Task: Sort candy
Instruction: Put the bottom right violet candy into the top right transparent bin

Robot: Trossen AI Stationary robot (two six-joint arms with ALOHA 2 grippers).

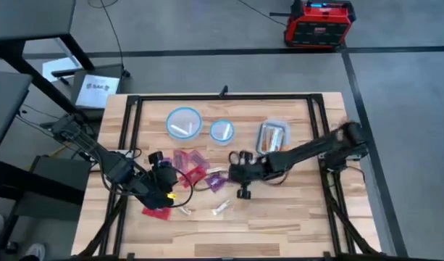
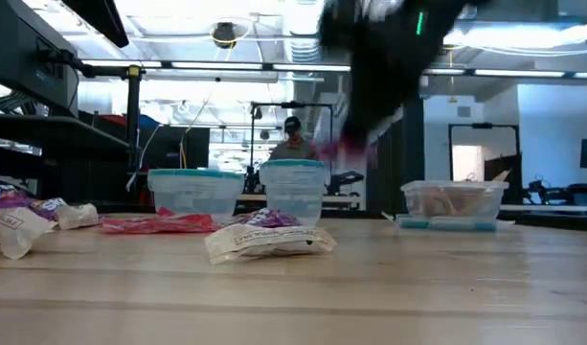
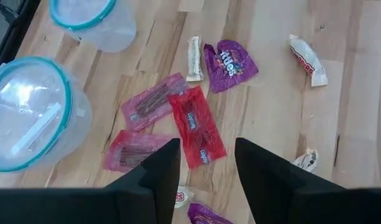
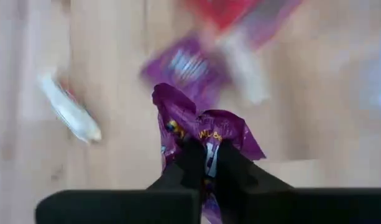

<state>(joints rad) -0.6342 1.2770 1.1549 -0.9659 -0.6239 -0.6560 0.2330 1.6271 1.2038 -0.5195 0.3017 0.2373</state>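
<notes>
Candy lies scattered mid-table: red and pink packets (image 1: 189, 163), a purple packet (image 1: 216, 181), white sticks (image 1: 220, 209) and another red packet (image 1: 156, 212). My left gripper (image 3: 206, 180) is open above a red packet (image 3: 196, 127), touching nothing. Beyond it lie pink packets (image 3: 153, 102), a purple packet (image 3: 229, 62) and a white stick (image 3: 194, 59). My right gripper (image 4: 202, 165), near the table's middle (image 1: 237, 172), is shut on a crumpled purple candy packet (image 4: 202, 127). My right gripper pinches the purple packet between its two fingers, near the packet's lower middle (image 4: 206, 140). The crumpled rest of the wrapper stands out past the fingertips. The fingers come from above, and the packet is off the table.
Three clear blue-rimmed containers stand along the far side: a large round one (image 1: 183, 122), a small round one (image 1: 222, 130) and a rectangular one (image 1: 272, 134). More white sweets (image 3: 307, 59) lie to the side. Bare wood shows along the near edge (image 1: 279, 232).
</notes>
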